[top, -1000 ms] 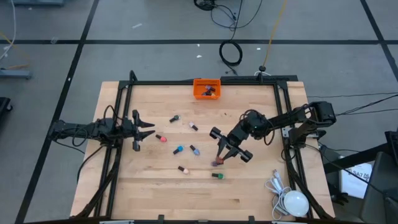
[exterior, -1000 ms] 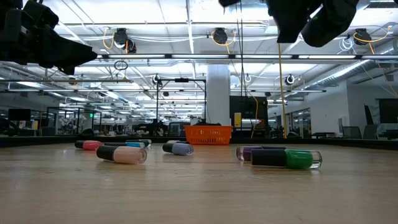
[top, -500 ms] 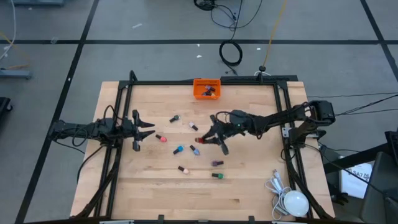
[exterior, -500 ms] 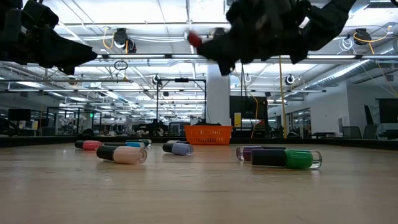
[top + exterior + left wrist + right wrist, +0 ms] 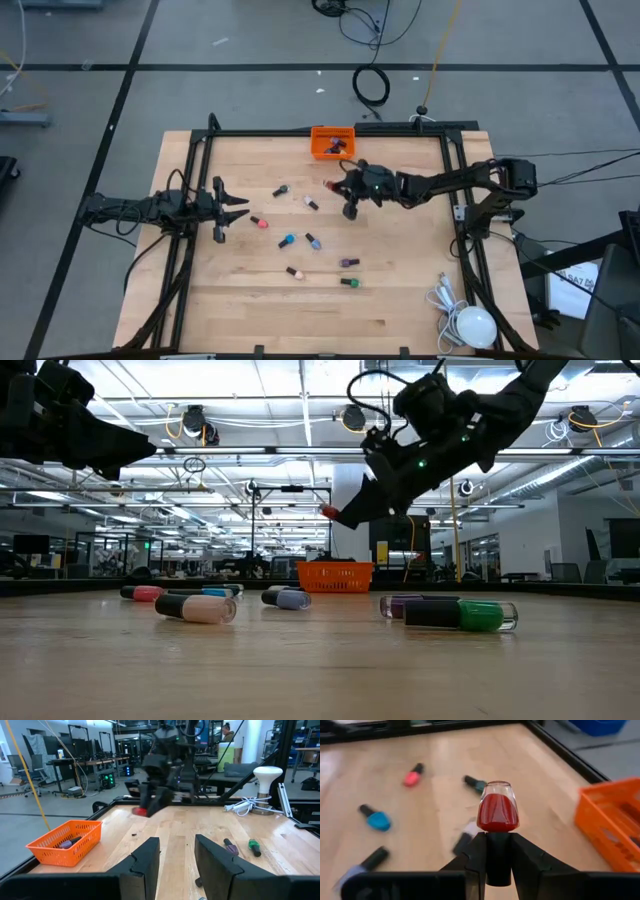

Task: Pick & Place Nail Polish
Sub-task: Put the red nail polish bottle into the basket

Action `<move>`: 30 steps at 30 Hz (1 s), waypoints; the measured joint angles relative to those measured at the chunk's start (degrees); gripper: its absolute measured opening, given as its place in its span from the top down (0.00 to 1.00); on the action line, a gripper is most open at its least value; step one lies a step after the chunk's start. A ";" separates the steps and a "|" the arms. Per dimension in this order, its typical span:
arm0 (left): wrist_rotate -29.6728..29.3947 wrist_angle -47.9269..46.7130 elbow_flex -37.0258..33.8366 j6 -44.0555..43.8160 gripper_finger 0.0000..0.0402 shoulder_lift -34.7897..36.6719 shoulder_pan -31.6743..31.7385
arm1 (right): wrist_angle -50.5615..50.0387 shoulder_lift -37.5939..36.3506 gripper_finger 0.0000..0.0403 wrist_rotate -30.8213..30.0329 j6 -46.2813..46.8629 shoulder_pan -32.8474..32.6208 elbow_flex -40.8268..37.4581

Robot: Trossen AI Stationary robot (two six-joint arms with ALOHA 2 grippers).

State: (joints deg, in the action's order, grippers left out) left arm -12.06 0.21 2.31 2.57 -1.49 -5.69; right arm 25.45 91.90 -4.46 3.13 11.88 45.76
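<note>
Overhead, the right gripper (image 5: 338,186) is hanging above the table (image 5: 400,290) just short of the orange bin (image 5: 332,142), clenching a red bottle (image 5: 328,185), while the left gripper (image 5: 232,209) is waiting at the left edge, its fingers a little apart and holding nothing, near loose bottles (image 5: 286,241) lying mid-table. From table height, the red bottle (image 5: 328,512) is riding well above the wood, with the bin (image 5: 335,574) far behind. In the right wrist view, the fingers (image 5: 472,855) are pinching the dark cap (image 5: 498,854), red glass (image 5: 498,811) pointing outward.

Bottles (image 5: 287,241) lie mid-table; bin (image 5: 332,143) at the far edge; right hand (image 5: 331,186) between them.
</note>
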 joint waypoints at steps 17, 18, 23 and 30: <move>0.00 0.00 -0.01 0.00 0.69 0.00 -0.01 | -5.97 0.07 0.87 4.69 2.55 16.58 5.07; -0.01 0.00 -0.01 0.00 0.69 0.00 -0.01 | -7.08 0.38 0.87 4.70 1.79 16.93 6.17; -0.01 0.00 0.01 0.00 0.69 0.00 0.00 | -12.14 4.76 0.87 4.83 -1.95 19.23 12.84; 0.00 0.00 -0.01 0.00 0.69 0.00 0.00 | -16.09 14.93 0.87 4.76 -3.59 23.89 20.41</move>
State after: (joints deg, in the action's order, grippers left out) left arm -12.06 0.21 2.31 2.57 -1.49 -5.69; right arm 9.36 106.83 0.30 -0.45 35.77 66.17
